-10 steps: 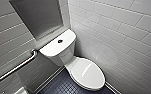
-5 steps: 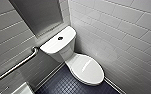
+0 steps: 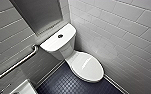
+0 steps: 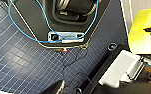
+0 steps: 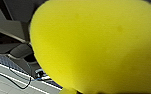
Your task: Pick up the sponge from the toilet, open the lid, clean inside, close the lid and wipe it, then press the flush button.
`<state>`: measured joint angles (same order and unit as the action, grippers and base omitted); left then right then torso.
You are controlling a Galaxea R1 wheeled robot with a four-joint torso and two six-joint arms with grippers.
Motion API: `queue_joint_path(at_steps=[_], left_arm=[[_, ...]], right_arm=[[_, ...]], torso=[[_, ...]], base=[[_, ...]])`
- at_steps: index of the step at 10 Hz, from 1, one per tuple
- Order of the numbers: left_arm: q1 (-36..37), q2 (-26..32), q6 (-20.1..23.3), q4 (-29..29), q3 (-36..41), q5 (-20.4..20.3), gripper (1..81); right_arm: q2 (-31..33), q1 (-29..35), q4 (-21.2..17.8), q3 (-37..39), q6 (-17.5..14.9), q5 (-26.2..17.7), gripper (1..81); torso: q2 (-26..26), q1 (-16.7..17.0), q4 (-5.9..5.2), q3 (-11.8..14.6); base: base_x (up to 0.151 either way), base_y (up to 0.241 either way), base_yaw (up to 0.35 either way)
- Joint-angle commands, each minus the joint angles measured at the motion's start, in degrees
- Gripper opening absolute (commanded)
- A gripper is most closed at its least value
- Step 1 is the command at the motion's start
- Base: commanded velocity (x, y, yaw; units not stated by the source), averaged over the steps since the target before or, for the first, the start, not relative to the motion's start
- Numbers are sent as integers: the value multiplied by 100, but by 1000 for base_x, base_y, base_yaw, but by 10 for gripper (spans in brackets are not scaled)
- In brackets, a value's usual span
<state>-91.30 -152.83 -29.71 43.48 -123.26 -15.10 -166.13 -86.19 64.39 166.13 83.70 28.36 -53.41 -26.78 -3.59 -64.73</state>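
Here, sponge, clamped in right pincer

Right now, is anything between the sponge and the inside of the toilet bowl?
Yes: the lid lies closed over the bowl of the toilet, so the sponge cannot reach the inside. Nothing lies on the lid.
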Motion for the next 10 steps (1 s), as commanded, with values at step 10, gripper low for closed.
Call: queue_joint_path(at_steps=[10], left_arm=[[-332, -28, 44, 73, -208, 341, 811]], right_arm=[[-608, -371, -7281, -372, -7963, -2334, 10]], torso=[[-15, 4, 0, 0]], base=[[0, 0, 0]])
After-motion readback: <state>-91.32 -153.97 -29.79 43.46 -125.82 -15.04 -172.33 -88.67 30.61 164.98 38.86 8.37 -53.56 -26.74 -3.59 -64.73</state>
